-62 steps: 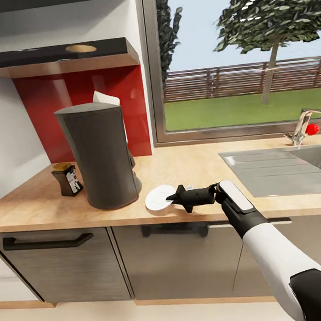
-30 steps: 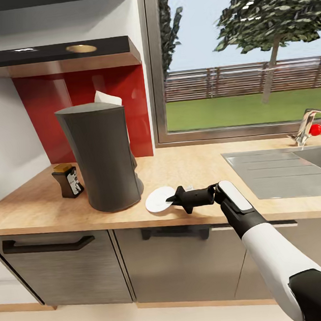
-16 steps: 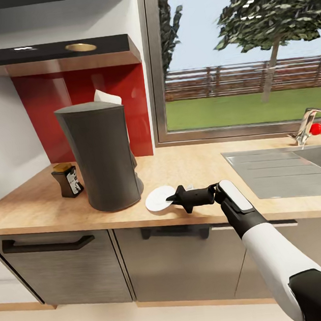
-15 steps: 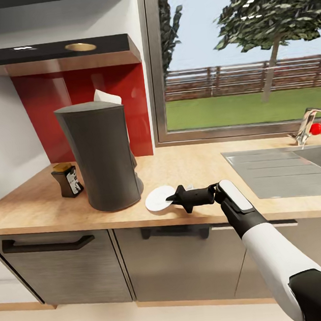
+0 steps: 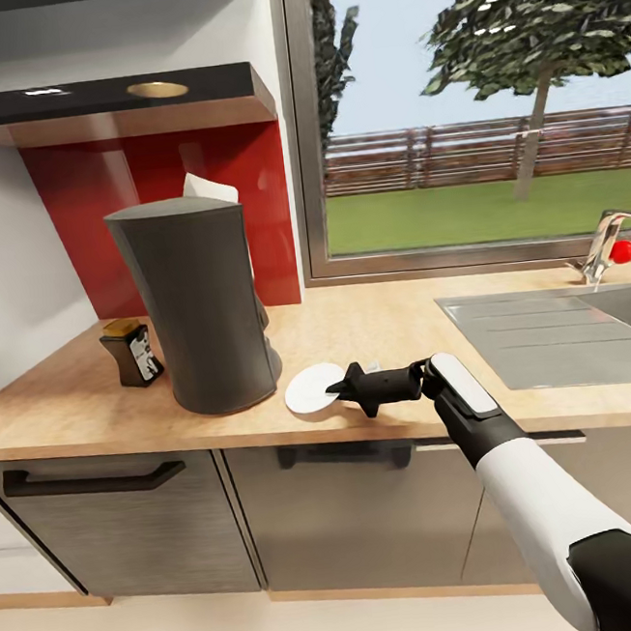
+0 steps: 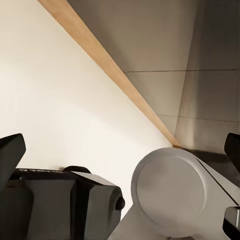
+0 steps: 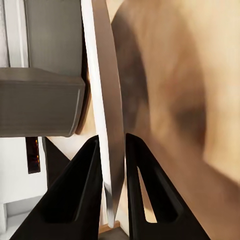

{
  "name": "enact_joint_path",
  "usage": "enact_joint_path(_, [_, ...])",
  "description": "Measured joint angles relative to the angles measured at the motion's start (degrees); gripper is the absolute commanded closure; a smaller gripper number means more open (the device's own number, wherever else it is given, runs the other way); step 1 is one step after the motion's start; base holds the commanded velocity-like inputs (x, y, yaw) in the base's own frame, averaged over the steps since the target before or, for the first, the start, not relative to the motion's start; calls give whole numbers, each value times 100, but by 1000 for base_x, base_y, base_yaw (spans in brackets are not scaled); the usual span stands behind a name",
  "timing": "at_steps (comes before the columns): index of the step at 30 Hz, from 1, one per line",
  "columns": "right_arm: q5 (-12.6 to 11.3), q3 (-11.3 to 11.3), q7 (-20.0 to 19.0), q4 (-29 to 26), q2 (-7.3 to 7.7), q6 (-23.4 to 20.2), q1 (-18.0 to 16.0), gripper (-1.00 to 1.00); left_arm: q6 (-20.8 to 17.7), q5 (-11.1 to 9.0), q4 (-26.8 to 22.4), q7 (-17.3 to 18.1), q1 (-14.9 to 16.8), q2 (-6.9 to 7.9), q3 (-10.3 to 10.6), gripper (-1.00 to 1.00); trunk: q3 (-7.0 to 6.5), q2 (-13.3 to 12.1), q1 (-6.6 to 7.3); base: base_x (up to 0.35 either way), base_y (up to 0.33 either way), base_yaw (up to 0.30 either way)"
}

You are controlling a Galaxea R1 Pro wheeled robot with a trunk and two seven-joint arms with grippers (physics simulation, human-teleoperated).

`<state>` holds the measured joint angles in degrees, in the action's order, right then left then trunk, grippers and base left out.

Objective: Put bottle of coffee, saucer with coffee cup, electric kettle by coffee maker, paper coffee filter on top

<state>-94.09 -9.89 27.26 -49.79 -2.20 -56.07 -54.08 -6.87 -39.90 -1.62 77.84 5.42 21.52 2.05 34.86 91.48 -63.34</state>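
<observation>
The tall dark grey coffee maker (image 5: 198,304) stands on the wooden countertop (image 5: 375,324), with a white paper filter (image 5: 210,190) sticking up from its top. A small dark coffee bottle (image 5: 132,352) with a gold cap stands just left of it. The white saucer (image 5: 311,390) is held tilted, low over the counter near the front edge, right of the coffee maker. My right gripper (image 5: 345,387) is shut on its right rim. In the right wrist view the saucer (image 7: 102,95) is edge-on between the two black fingers (image 7: 85,190). My left gripper (image 6: 121,147) is open beside my own body.
A steel sink (image 5: 560,329) with a faucet (image 5: 602,245) takes up the counter's right side. A dark shelf (image 5: 109,109) hangs above the coffee maker, against a red backsplash. Grey cabinet fronts (image 5: 115,531) run below the counter.
The head view has shifted slightly. My right gripper and the saucer stay in the same place on the counter.
</observation>
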Motion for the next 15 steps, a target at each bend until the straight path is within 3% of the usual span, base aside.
enact_joint_path(10, [2, 0, -3, 2, 0, 2, -1, 100, 0, 0, -3, 0, 0, 0, -2, -100, 0, 0, 0, 0, 0, 0])
enact_joint_path(11, [3, 0, -4, 1, 0, 2, 0, -100, 0, 0, -3, 0, 0, 0, -2, -100, 0, 0, 0, 0, 0, 0])
enact_joint_path(15, [1, 1, -7, -2, 0, 7, 2, -100, 0, 0, -1, 0, 0, 0, -1, -100, 0, 0, 0, 0, 0, 0])
